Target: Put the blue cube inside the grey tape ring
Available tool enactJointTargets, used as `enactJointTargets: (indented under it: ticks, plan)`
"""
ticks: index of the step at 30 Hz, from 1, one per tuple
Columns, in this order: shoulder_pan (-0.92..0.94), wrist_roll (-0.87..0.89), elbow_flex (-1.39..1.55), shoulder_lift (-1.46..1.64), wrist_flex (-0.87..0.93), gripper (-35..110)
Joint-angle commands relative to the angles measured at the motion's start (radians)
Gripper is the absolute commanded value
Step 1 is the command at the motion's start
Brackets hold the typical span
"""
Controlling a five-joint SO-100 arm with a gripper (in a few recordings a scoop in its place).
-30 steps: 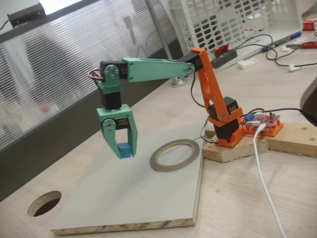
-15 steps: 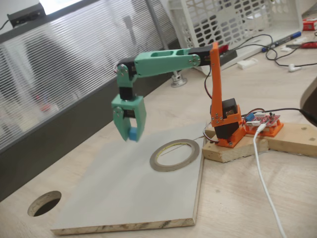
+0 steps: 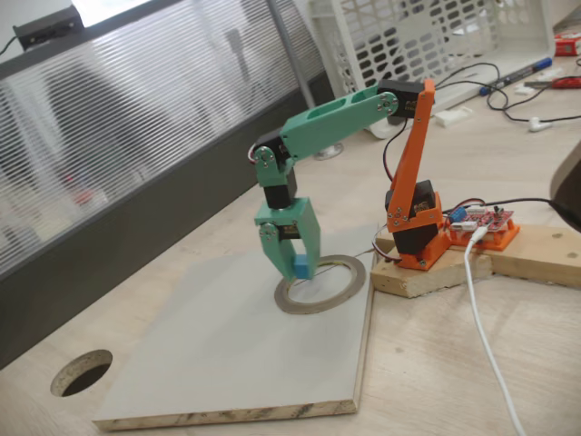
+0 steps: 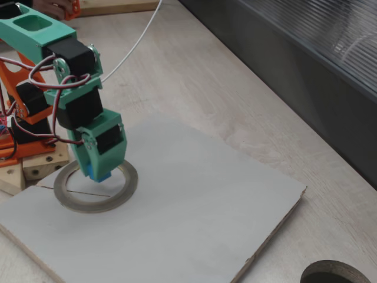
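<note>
In a fixed view, one green gripper (image 3: 295, 266) is seen hanging from a green and orange arm (image 3: 410, 154), its jaws pointing down and clamped on one blue cube (image 3: 300, 268). The cube is held between the jaw tips, above the left part of the single grey tape ring (image 3: 338, 292), which lies flat on a pale board (image 3: 218, 354). Whether the cube touches the board cannot be told. One round hole (image 3: 82, 372) is cut in the desk near the board's left corner. The arm's orange base is mounted on a wooden block (image 3: 517, 250), beside one red circuit board (image 3: 486, 222); any print on it is too small to be read. One white cable (image 3: 486, 336) runs from it toward the lower edge. Farther back, one white perforated basket (image 3: 427, 36) and a blue-capped pen (image 3: 517, 74) are seen; no lettering on them can be read.

In a fixed view from the opposite side, the gripper (image 4: 100, 168) is shown closed on the blue cube (image 4: 101, 174), which sits at the ring's far rim, over the opening's edge. The tape ring (image 4: 94, 194) lies flat on the board (image 4: 194, 224), close to the arm's base. Part of one dark round hole (image 4: 336, 274) shows at the lower right. No writing is legible here.
</note>
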Motion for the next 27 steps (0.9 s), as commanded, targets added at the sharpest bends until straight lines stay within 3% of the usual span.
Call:
enactJointTargets:
  ticks: [1, 27]
  plan:
    - [0.008, 0.011, 0.032, 0.040, 0.009, 1]
    - [0.006, 0.014, 0.091, 0.040, 0.000, 1]
